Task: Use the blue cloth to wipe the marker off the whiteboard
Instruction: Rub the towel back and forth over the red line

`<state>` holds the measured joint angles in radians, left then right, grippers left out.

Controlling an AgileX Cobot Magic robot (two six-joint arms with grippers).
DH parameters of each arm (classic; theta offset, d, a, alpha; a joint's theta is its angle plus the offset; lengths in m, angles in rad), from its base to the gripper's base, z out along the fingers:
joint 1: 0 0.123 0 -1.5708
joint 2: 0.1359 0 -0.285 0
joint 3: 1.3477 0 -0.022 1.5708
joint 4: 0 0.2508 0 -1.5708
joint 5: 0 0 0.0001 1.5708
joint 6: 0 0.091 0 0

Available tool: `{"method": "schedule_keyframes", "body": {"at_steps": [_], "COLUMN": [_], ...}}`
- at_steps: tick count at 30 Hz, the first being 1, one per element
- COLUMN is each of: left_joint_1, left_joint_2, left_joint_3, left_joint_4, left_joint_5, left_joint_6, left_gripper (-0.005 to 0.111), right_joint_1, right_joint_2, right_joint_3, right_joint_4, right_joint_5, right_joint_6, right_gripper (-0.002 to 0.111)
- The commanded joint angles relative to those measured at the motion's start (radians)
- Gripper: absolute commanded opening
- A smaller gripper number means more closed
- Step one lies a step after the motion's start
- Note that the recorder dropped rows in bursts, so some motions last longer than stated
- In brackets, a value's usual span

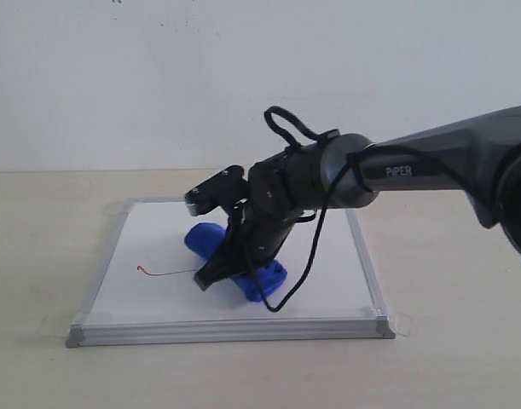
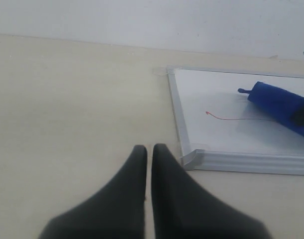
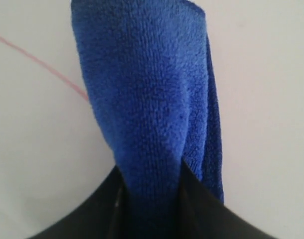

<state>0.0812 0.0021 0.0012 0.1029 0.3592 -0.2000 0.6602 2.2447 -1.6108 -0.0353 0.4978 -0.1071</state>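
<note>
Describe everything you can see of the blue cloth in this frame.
The blue cloth is a royal-blue, fluffy roll that looks like microfibre, with a small tab at one end. It lies slantwise on the whiteboard, near its middle. The right claw is shut on it about mid-length, and both ends show either side of the claw. The red marker line runs up to the cloth's edge and vanishes there.
</note>
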Motion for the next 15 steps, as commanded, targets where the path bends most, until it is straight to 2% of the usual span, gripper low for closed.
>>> {"method": "schedule_keyframes", "body": {"at_steps": [1,4,10,15], "left_joint_1": [-0.005,-0.005,-0.005,-0.005], "left_joint_2": [-0.002,-0.002,-0.002,-0.002], "left_joint_3": [-0.001,-0.001,-0.001,-0.001], "left_joint_4": [-0.009,-0.009,-0.009,-0.009], "left_joint_5": [-0.002,-0.002,-0.002,-0.002], "left_joint_6": [-0.008,-0.008,-0.008,-0.008], "left_gripper": [0.004,0.004,0.004,0.004], "right_joint_1": [0.054,0.045,-0.057,-0.093], "right_joint_2": [0.002,0.002,0.002,0.002], "right_joint_3": [0.004,0.004,0.003,-0.018], "right_joint_4": [0.055,0.023,0.011,0.008], "right_joint_5": [-0.010,-0.031,-0.083,-0.049], "right_joint_6": [-0.084,-0.083,0.005,0.072], "right_gripper": [0.000,0.000,0.000,0.000]}}
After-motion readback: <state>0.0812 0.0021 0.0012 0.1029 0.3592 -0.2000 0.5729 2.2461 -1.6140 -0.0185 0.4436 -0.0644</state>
